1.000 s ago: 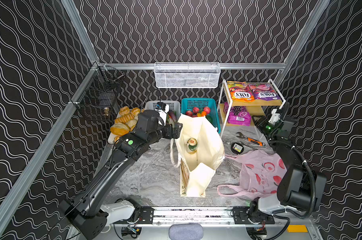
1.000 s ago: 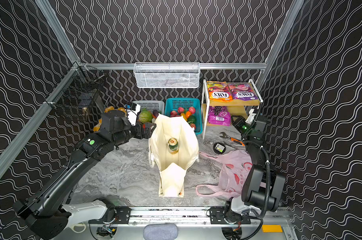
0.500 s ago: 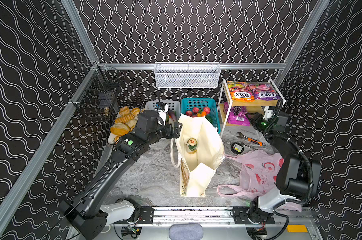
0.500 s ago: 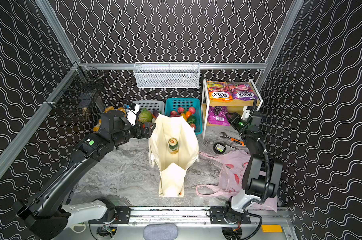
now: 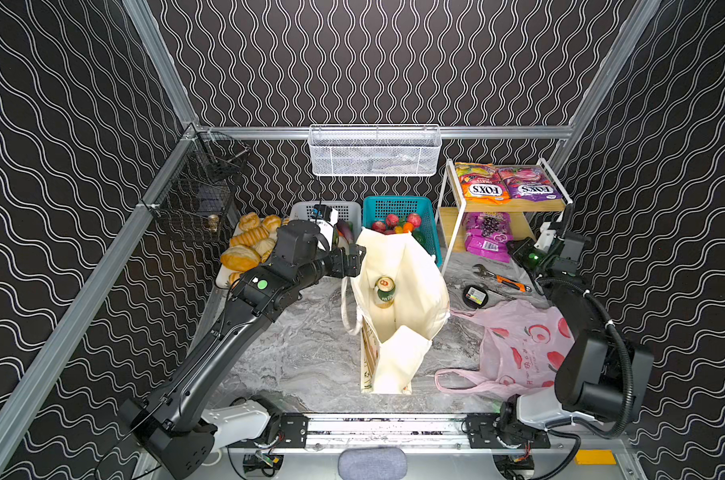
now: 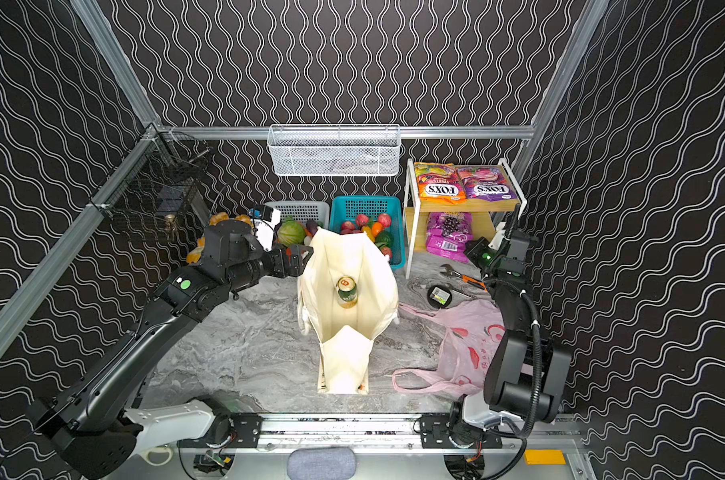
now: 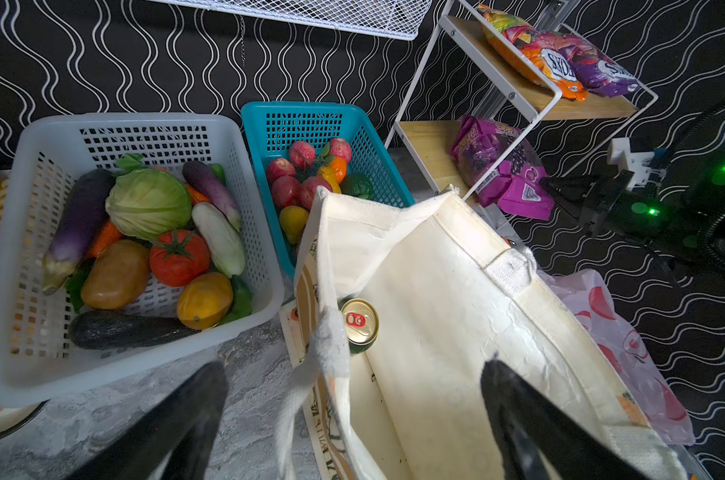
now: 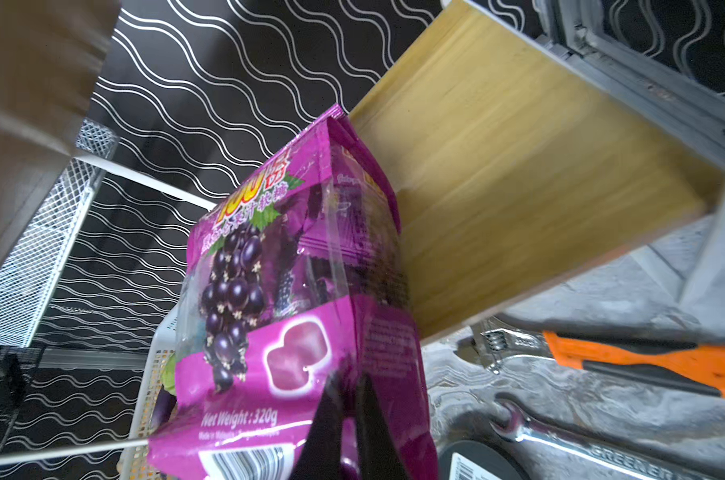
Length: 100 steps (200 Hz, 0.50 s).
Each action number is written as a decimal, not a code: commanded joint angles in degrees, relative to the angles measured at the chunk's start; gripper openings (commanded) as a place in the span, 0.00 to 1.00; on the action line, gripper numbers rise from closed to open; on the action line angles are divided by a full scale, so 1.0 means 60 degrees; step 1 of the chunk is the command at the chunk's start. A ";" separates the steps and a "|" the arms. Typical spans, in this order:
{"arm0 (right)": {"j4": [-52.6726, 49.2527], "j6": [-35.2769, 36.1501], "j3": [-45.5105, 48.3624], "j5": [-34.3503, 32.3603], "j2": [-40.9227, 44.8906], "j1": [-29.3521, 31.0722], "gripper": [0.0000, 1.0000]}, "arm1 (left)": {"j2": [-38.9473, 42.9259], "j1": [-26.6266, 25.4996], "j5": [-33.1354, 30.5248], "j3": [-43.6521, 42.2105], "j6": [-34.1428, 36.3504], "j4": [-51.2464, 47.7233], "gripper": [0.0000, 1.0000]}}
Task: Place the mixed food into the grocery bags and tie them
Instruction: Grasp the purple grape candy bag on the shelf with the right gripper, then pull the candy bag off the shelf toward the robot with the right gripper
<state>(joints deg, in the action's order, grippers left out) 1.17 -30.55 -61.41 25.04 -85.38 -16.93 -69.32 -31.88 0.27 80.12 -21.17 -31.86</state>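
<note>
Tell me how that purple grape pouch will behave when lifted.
Probably floppy: the purple grape pouch is creased film, so it may sag from the right gripper pinching its edge. Its glossy surface might slip. Sweets inside could shift.

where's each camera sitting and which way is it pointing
Top views: high over the front rail, looking down and back across the table; both arms show, left hand at the canvas tote, right hand at the shelf rack.
Left wrist: on the left arm, looking between its open fingers into the tote at the green can.
Right wrist: on the right arm, looking along its fingers, shut on the purple pouch.
Shared: top views and left wrist show tote, can, pouch.
</note>
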 commanded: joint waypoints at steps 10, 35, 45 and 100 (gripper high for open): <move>-0.0186 0.0146 -0.0133 0.0785 -0.0065 0.0009 0.32 | -0.0026 0.0023 0.0106 -0.0007 -0.0178 0.0047 0.99; -0.0147 0.0154 -0.0473 0.1113 -0.0290 0.0009 0.56 | -0.0036 0.0015 0.0167 0.0063 -0.0191 -0.0011 0.99; -0.0047 0.0127 -0.0594 0.1101 -0.0430 0.0012 0.61 | -0.0029 0.0018 0.0176 0.0051 -0.0182 -0.0021 0.99; 0.0005 0.0152 -0.1250 0.1571 -0.1296 0.0018 0.73 | 0.0003 0.0019 0.0043 0.0038 -0.0134 -0.0217 0.99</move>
<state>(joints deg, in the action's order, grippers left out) -0.12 -29.39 -68.23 31.75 -92.51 -16.99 -69.45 -31.88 0.62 80.14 -22.13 -32.77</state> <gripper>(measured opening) 0.730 0.989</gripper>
